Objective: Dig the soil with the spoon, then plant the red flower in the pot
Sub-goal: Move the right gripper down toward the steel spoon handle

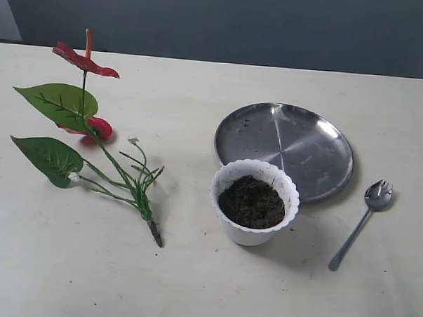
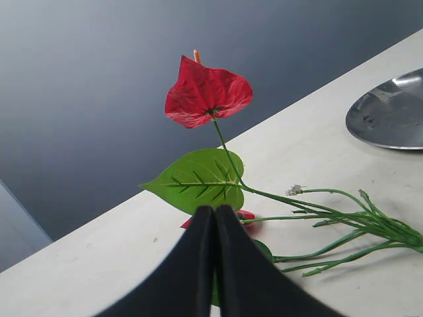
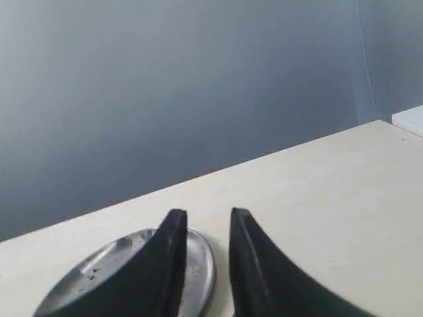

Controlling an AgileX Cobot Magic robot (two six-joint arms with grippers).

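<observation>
The spoon (image 1: 361,223) lies untouched near the counter's (image 1: 192,291) front right corner: light, stiff, slippery, best pinched mid-handle. The pot (image 1: 254,201) holds soil (image 1: 252,201); the red flower (image 1: 86,60) lies leftward. Left pincer (image 2: 214,214) clenched empty, right pincer (image 3: 207,221) slightly parted.

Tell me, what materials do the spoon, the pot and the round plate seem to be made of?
The spoon looks like polished metal: silver and reflective. The pot seems matte white plastic, with a thin scalloped rim. The plate looks like steel, showing streaky mirror-like reflections.
</observation>
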